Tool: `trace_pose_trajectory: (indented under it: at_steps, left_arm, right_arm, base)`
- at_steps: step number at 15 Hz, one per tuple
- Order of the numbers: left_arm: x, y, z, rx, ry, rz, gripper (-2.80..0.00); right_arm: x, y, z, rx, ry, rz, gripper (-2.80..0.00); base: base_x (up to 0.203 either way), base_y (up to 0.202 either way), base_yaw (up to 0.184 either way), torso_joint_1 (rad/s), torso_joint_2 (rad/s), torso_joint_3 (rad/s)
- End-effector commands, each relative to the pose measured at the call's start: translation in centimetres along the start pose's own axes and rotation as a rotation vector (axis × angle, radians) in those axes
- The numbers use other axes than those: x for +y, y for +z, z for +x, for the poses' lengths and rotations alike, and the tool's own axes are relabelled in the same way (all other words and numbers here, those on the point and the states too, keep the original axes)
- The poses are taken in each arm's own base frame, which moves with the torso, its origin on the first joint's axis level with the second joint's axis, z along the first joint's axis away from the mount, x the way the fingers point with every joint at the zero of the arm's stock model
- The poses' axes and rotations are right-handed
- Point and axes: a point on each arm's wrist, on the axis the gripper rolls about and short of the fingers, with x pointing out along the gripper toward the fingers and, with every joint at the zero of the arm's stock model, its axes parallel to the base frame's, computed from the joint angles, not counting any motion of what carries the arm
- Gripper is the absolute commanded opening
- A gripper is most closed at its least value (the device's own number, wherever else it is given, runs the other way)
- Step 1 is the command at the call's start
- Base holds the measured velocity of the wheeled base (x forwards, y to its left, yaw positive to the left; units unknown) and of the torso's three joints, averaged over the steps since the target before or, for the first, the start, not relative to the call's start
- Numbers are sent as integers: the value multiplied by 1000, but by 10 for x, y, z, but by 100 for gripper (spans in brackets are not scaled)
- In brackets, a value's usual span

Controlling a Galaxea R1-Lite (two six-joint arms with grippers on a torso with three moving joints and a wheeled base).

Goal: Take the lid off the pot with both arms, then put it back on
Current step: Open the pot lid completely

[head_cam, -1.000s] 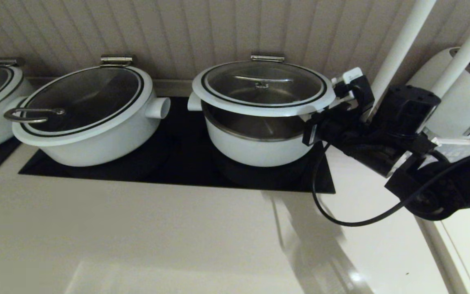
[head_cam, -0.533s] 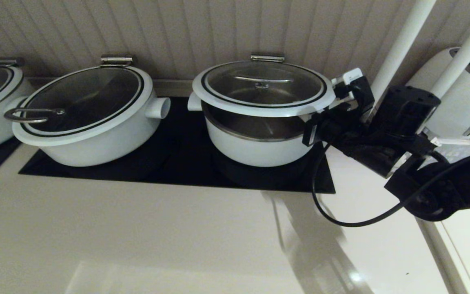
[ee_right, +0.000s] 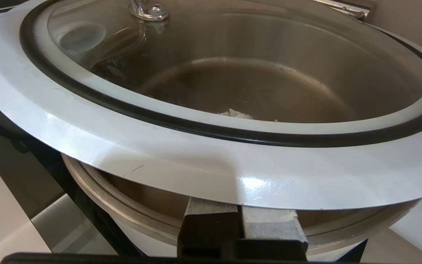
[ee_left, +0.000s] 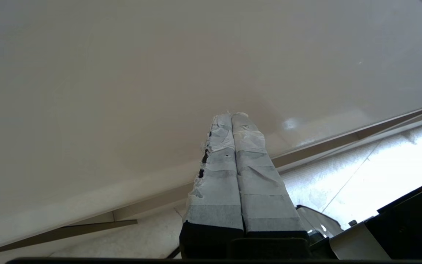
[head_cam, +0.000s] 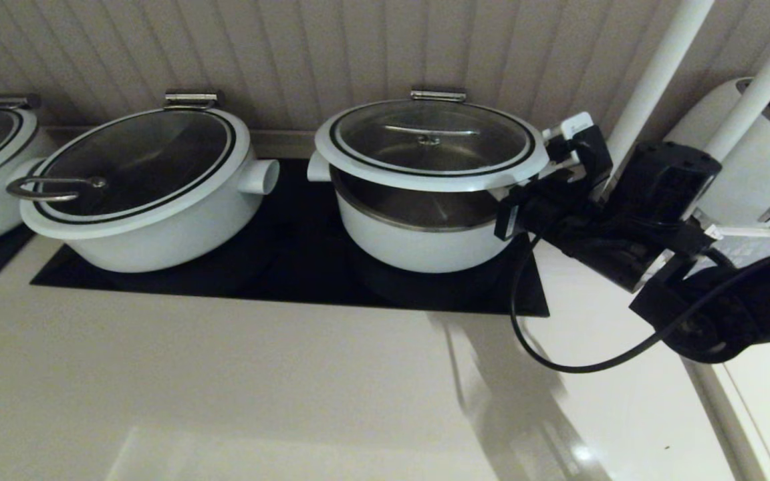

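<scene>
We are holding the lid (head_cam: pixel 432 143) tilted up over the pot (head_cam: pixel 418 237), its front edge raised clear of the steel inner bowl so a dark gap is showing beneath it, while the back edge is sitting near the steel hinge clip (head_cam: pixel 438 94) at the pot's twelve o'clock. The lid is looking like a round pane of clear glass inside a broad glossy white rim, with a thin black ring running between glass and rim and a straight steel bar handle (head_cam: pixel 430 131) fixed at the centre. Through the glass we are seeing the dull steel bowl. The pot is round and white, standing on a black mat (head_cam: pixel 291 267) on the pale counter (head_cam: pixel 224 387), with one stubby white side handle (head_cam: pixel 318 167) poking out at its nine o'clock.

Our right gripper (ee_right: pixel 241 214) is reaching in from the pot's three o'clock side, and its taped fingers are tucked under the lid's white rim, closed nearly all the way. Our left gripper (ee_left: pixel 231 119) is hanging idle off over bare counter, with its two white-wrapped fingers pressed flat against each other on nothing.

At the pot's nine o'clock a wider oval pot (head_cam: pixel 144 194) is sitting with its own glass lid down.
</scene>
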Motion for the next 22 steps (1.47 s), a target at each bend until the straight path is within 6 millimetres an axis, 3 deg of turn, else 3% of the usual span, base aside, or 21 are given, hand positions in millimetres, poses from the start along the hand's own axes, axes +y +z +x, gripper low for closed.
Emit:
trace_pose_trajectory:
  at_steps: [1, 6, 12, 17, 20, 22]
  left_arm:
    - [0, 0, 1, 6, 2, -2, -280]
    - [0, 0, 1, 5, 34, -10, -280]
    - [0, 0, 1, 1, 302, -75, -280]
    - [1, 1, 2, 20, 426, -109, -280]
    - [-2, -1, -3, -60, 439, -95, -280]
    - [-7, -5, -14, -205, 440, -63, -280]
  right_arm:
    - [0, 2, 0, -15, 0, -3, -280]
    - [1, 4, 0, -28, 3, -4, -280]
    - [0, 6, -2, -33, -4, -5, -280]
    - [0, 11, -4, -43, -7, -6, -280]
    - [0, 12, -4, -44, -8, -6, -280]
    - [0, 12, -4, -45, -7, -6, -280]
  base:
    - [0, 0, 0, 0, 0, 0]
    - [0, 0, 0, 0, 0, 0]
    - [0, 0, 0, 0, 0, 0]
    - [0, 0, 0, 0, 0, 0]
    - [0, 0, 0, 0, 0, 0]
    - [0, 0, 0, 0, 0, 0]
